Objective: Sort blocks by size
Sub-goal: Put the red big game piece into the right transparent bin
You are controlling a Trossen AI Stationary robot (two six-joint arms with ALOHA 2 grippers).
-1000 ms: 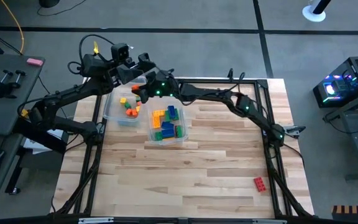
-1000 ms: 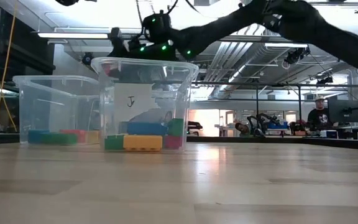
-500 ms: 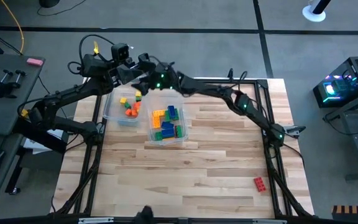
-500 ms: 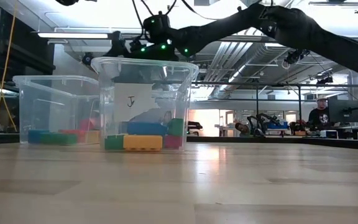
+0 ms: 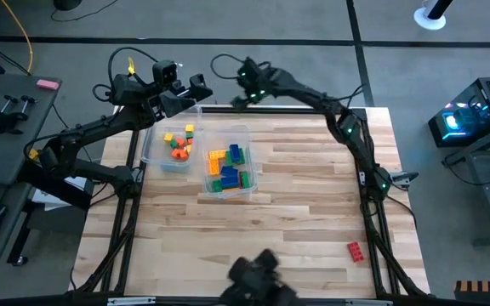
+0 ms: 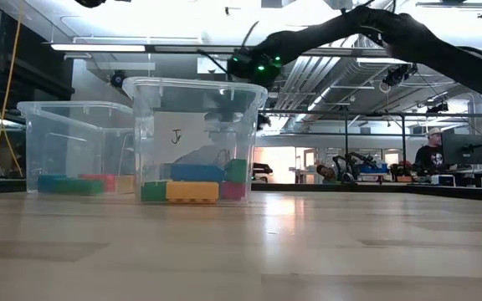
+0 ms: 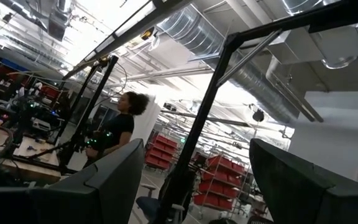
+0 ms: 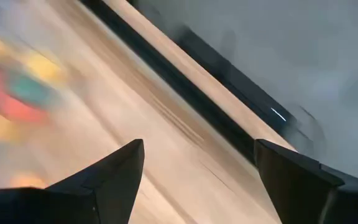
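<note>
1. Two clear bins sit side by side near the far-left corner of the table (image 5: pixel 313 212), and nearly all the blocks are already in them. I'll place everything relative to the bigger bin (image 5: pixel 228 170).
2. Bigger bin: it holds the longer blocks (image 5: pixel 230 168), yellow, orange, blue and green. From table level I can see a yellow long one lying against its front wall, with blue on top.
3. Smaller bin (image 5: pixel 170 146), just beside the bigger one on the left arm's side: it holds the short cube blocks (image 5: pixel 177 144), orange, yellow and a bit of green.
4. One red block (image 5: pixel 356 250) is still out on the bare wood, well apart from the bigger bin, over by the near-right corner (looks like a longer one, so my guess is it belongs in the bigger bin).
5. Right gripper (image 5: pixel 238 104) is beyond the bigger bin at the table's far edge, fingers spread, nothing between them in its wrist view.
6. Left gripper (image 5: pixel 196 87) hangs beyond the smaller bin, pointed out at the room, fingers apart and empty.
7. So I'd call it almost done: the red straggler is what's left.
</note>
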